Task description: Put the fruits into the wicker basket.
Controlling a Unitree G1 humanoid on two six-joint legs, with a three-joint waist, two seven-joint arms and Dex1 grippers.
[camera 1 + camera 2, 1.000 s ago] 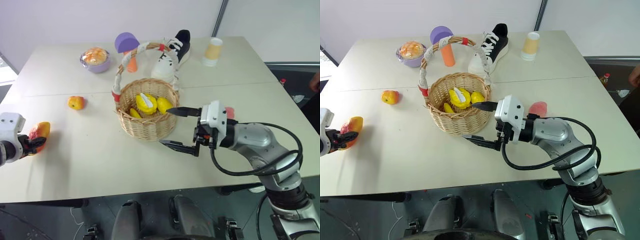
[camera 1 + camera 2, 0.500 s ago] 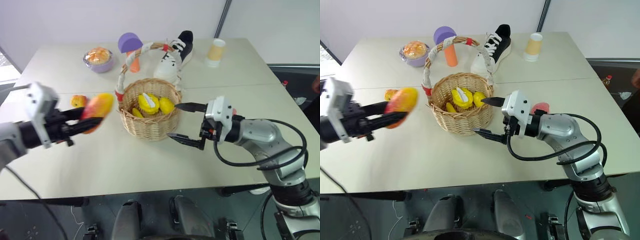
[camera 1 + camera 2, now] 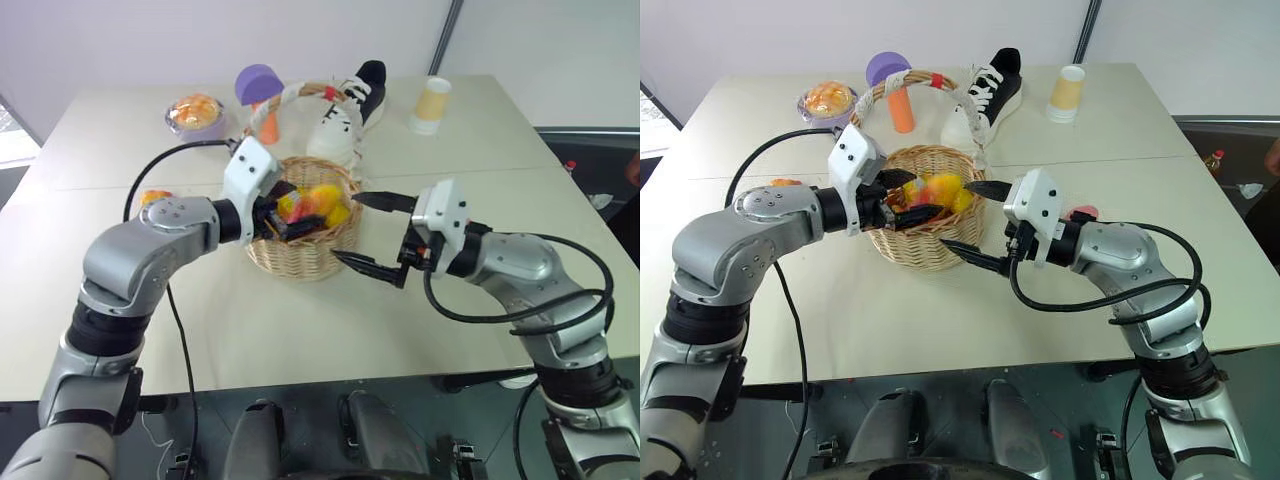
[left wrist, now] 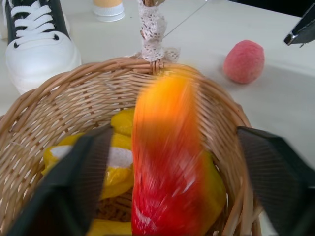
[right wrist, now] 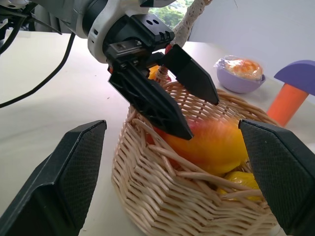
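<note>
Table's mango now dropped into basket.

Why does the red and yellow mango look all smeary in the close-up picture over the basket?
In the left wrist view the mango is streaked top to bottom, likely because it is moving, while the wicker basket weave and the peach behind stay crisp. In the right wrist view the same mango looks blurred too between the left gripper fingers, which are open.

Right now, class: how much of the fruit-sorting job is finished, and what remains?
Done or nearly: the mango is in the wicker basket, between the left gripper's open fingers. Nothing is held; the right gripper is open. Left: the apple and peach on the table.
</note>
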